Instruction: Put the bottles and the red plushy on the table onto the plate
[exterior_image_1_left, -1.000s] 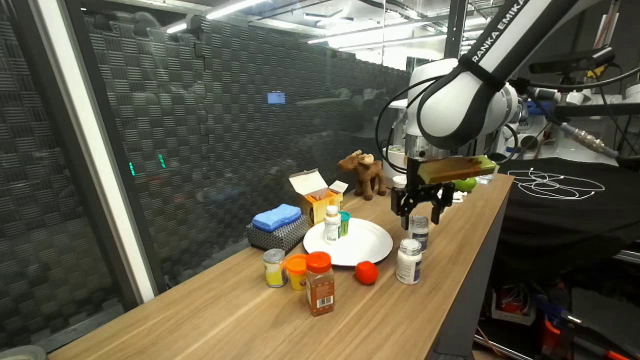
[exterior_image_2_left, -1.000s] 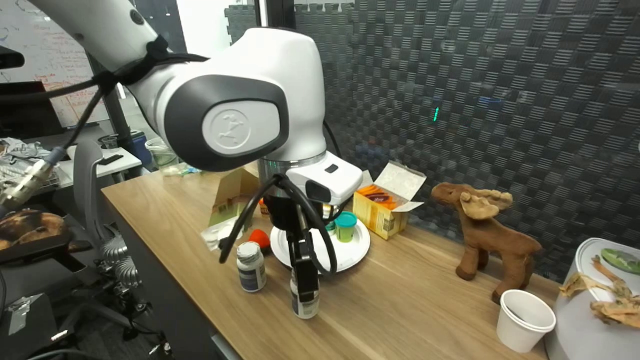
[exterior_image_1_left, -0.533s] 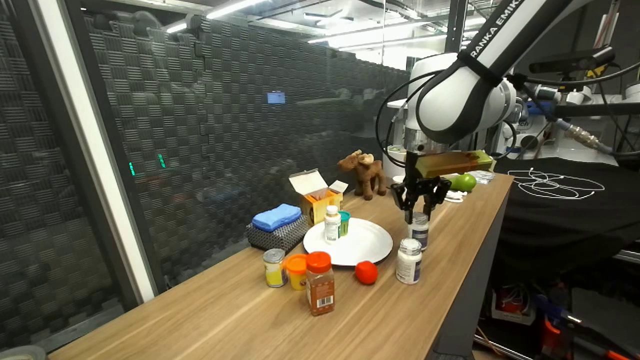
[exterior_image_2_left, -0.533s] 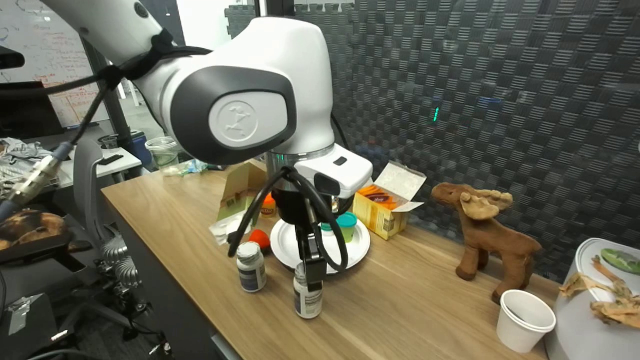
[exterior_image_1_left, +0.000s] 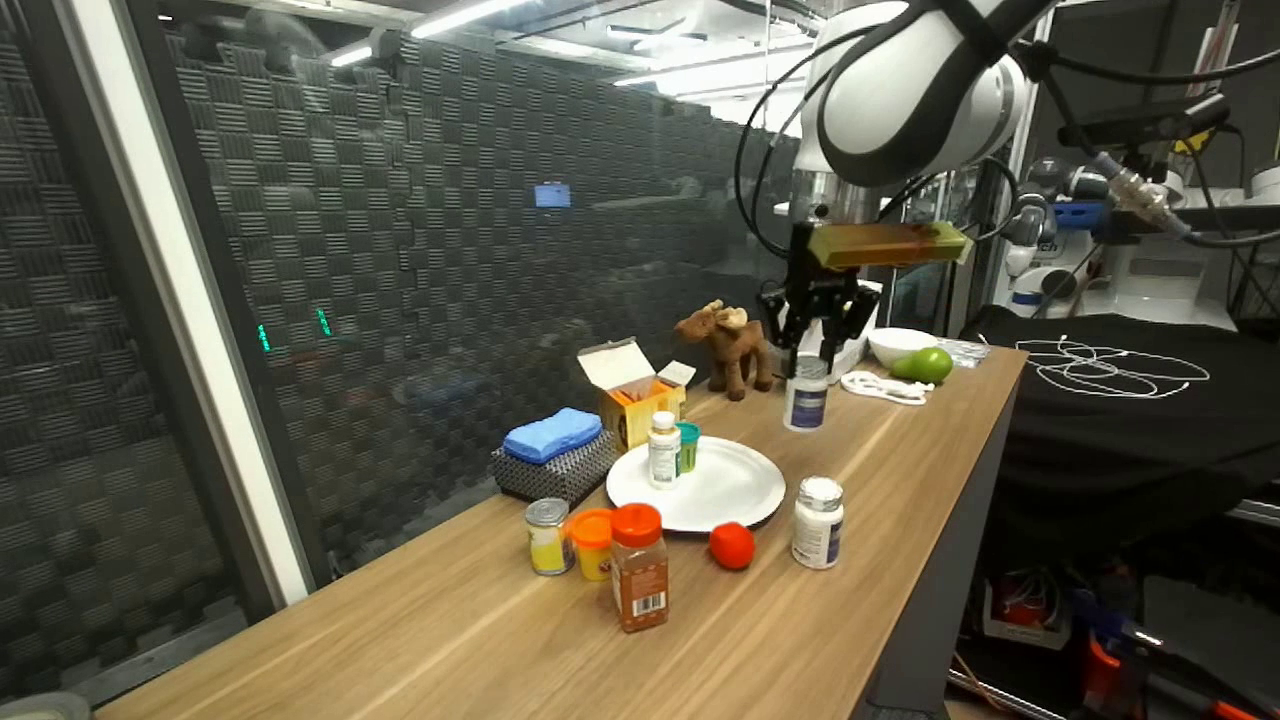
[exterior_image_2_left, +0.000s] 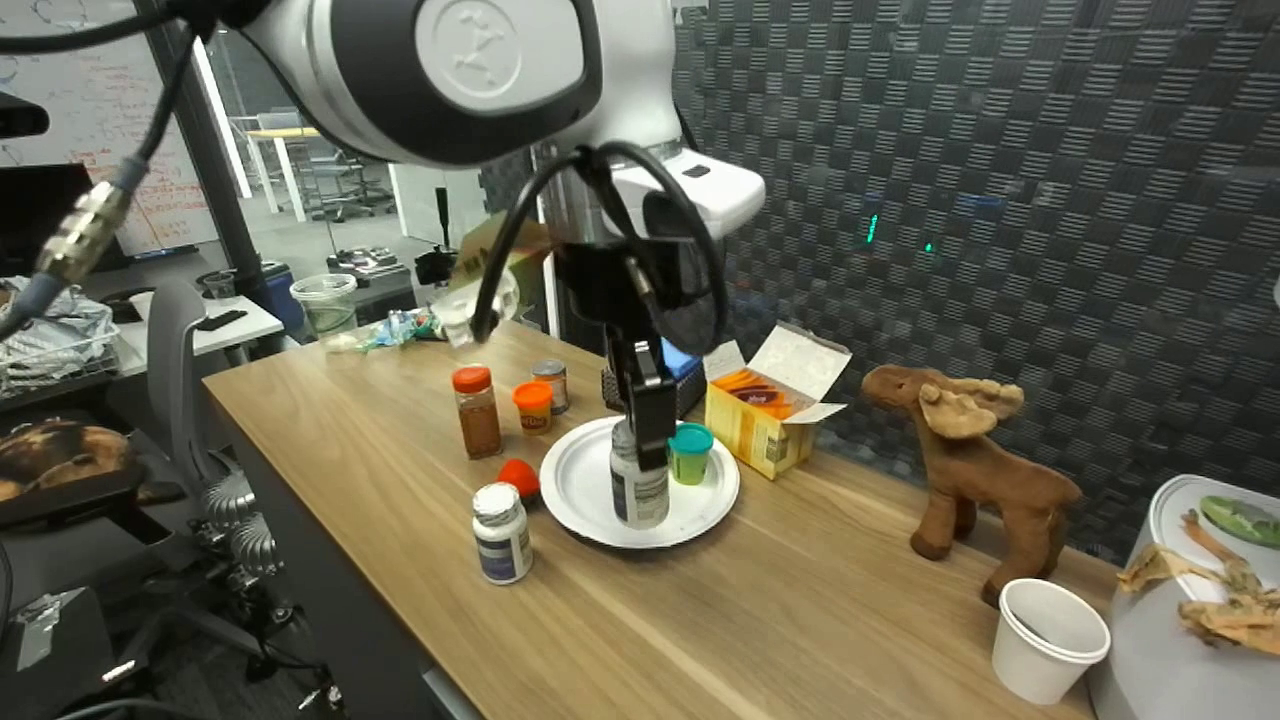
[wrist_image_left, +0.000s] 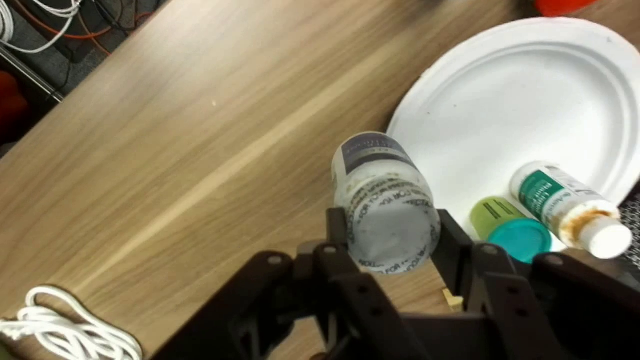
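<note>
Since the last frame my white robot arm (exterior_image_2_left: 640, 75) is higher, and the white bottle with dark blue label and pale printed top (exterior_image_1_left: 806, 398) is off the long light-brown wooden table (exterior_image_1_left: 450, 640) with it. My black two-finger gripper (exterior_image_1_left: 810, 366) has its dark fingertips (wrist_image_left: 336, 229) narrowed onto both sides of that bottle's top end, so it's held. Bottle hangs in the air beside the round white plate (exterior_image_1_left: 735, 490), not over it as I read the wrist view: mostly wood behind it, plate rim alongside.

My take on the grip: pinching high leaves the base free to land flat, and the lift buys clearance over the rim. A small green tub with teal lid (wrist_image_left: 511, 231) and a slim white bottle with white cap (exterior_image_1_left: 664, 452) stand close together at one side of the plate, which leaves a bare stretch to set down on.

Orientation: top up, base down, long axis close to vertical. Slight lean, if any, I can't separate from the lens. Should suit a straight set-down.

Left after this one, I'd say: the second white, blue-labelled bottle (exterior_image_1_left: 818, 525), the brown shaker bottle with red cap (exterior_image_1_left: 640, 572), maybe the yellow tub with orange lid (exterior_image_1_left: 593, 546), and the rounded red plushy (exterior_image_1_left: 732, 546) just beside the plate.
</note>
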